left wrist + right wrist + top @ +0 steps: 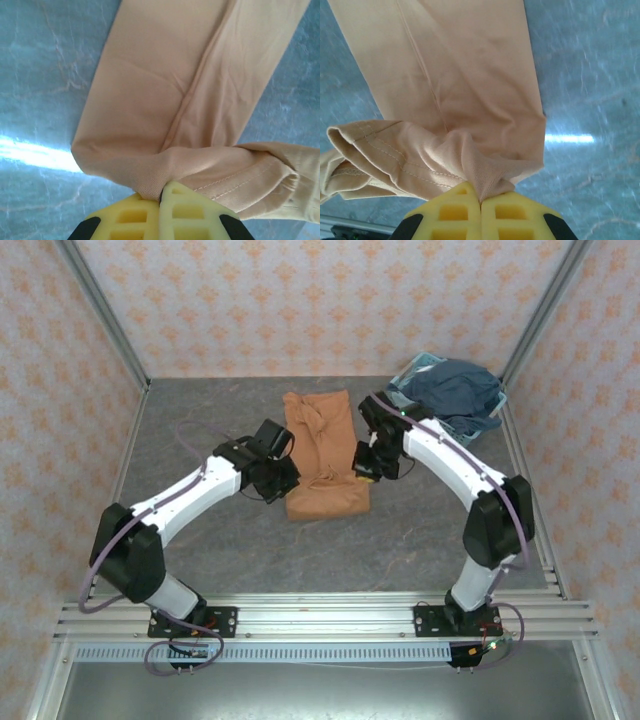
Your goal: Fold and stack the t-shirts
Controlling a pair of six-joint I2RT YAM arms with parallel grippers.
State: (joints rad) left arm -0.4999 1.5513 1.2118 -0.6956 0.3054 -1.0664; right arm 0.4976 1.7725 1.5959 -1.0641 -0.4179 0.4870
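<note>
An orange-tan t-shirt (322, 435) lies in a long narrow fold down the middle of the grey table, plain side up. My left gripper (290, 480) is at its left side and my right gripper (362, 472) at its right side. In the left wrist view the yellow jaws of the left gripper (162, 192) are shut on a pinch of the t-shirt (165, 90), beside a bunched hem. In the right wrist view the right gripper (481, 197) is likewise shut on a gathered corner of the t-shirt (460, 75). The pinched hem is lifted and wrinkled.
A light-blue basket (415, 368) stands at the back right corner with a dark blue garment (460, 395) heaped in it, close behind the right arm's forearm. Metal frame posts and patterned walls bound the table on three sides.
</note>
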